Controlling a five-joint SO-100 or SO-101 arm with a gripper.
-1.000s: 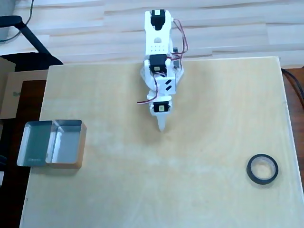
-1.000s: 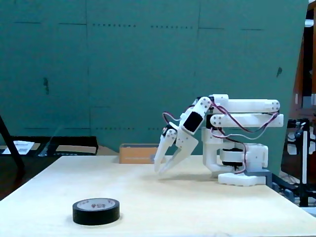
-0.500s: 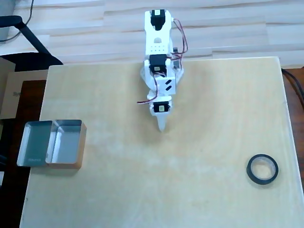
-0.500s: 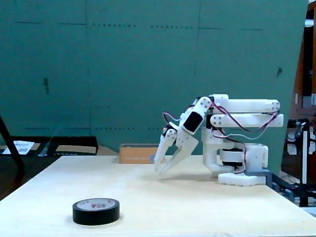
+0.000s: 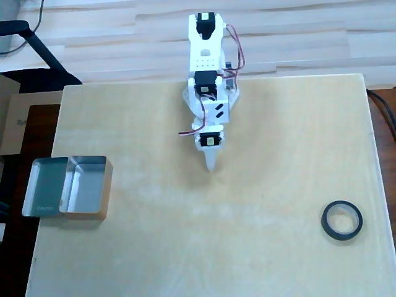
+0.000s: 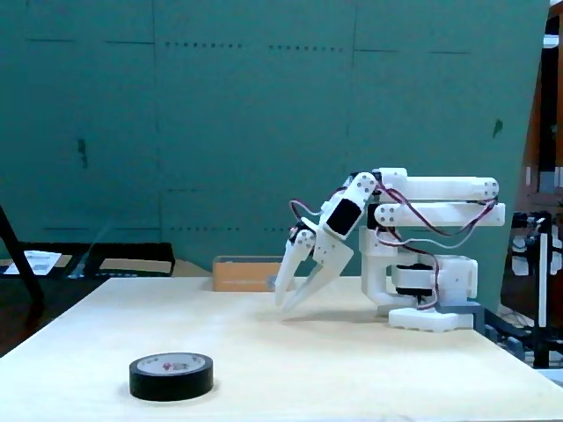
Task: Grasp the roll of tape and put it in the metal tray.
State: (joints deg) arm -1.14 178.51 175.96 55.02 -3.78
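Note:
The roll of tape (image 5: 325,223) is a thin black ring lying flat near the right edge of the table in the overhead view; in the fixed view the roll of tape (image 6: 171,376) sits in the foreground. The metal tray (image 5: 104,185) stands at the table's left edge, a shiny square half joined to a duller grey-green half. My white gripper (image 5: 211,166) points down toward the table centre, far from both. In the fixed view the gripper (image 6: 286,307) hovers just above the wood, its fingertips together and holding nothing.
The arm's base (image 6: 431,308) is fixed at the table's back edge in the overhead view. A dark stand (image 5: 37,49) and a cardboard box (image 5: 12,124) lie off the table's left side. A teal wall (image 6: 264,114) backs the fixed view.

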